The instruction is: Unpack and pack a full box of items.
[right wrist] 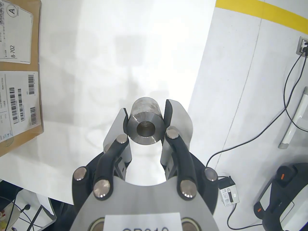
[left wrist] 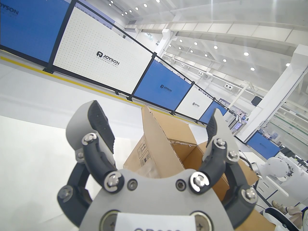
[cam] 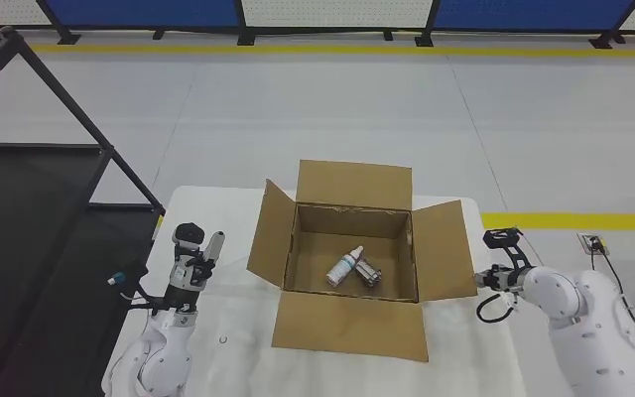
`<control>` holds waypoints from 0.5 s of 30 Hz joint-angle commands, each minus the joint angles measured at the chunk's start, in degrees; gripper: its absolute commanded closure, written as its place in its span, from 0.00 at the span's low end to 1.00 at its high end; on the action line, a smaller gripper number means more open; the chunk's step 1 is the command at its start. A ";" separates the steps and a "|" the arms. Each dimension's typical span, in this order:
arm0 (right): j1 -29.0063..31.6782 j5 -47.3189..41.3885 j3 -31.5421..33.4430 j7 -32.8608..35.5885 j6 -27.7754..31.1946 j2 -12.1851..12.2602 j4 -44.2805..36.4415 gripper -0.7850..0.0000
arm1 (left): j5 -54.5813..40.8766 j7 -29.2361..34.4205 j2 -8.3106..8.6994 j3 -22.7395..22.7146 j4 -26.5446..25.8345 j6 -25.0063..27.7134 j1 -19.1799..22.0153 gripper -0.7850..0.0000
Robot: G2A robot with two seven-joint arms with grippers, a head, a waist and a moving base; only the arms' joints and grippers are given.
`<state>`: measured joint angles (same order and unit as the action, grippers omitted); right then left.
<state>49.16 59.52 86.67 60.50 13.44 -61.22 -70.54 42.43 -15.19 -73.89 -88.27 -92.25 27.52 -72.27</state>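
An open cardboard box (cam: 347, 337) stands in the middle of the white table, flaps spread. Inside it lie a small white bottle (cam: 344, 265) and a dark ribbed item (cam: 369, 272). My right gripper (right wrist: 145, 118) is shut on a grey metal cylinder (right wrist: 145, 120), held above the table to the right of the box's right flap (right wrist: 19, 68); in the top view this gripper (cam: 499, 268) sits by the table's right edge. My left gripper (left wrist: 156, 121) is open and holds nothing, left of the box (left wrist: 168, 150), pointing upward; the top view shows this gripper (cam: 198, 250) near the left edge.
A black metal frame (cam: 69, 189) stands left of the table. The table's right edge (right wrist: 202, 56) drops to a floor with a yellow line (right wrist: 259, 10), cables (right wrist: 286, 92) and a small device (right wrist: 228, 193). Bare tablecloth (right wrist: 120, 49) lies between the box and that edge.
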 commanded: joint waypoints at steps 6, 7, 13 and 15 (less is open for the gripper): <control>-2.13 2.02 -3.33 0.04 0.27 -0.16 3.05 1.00 | 0.00 0.00 0.00 0.00 0.00 0.00 0.00 0.00; -2.44 2.25 -3.79 0.16 0.64 -0.18 3.33 1.00 | 0.00 0.00 0.00 0.00 0.00 0.00 0.00 0.00; -3.98 2.03 -5.91 0.69 1.77 -0.34 5.58 1.00 | 0.00 0.00 0.00 0.00 0.00 0.00 0.00 0.00; -4.55 1.90 -6.73 0.83 1.88 -0.45 6.23 1.00 | 0.00 0.00 0.00 0.00 0.00 0.00 0.00 0.00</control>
<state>44.91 61.56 80.35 61.29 15.23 -61.61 -64.66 42.43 -15.19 -73.89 -88.27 -92.25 27.52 -72.27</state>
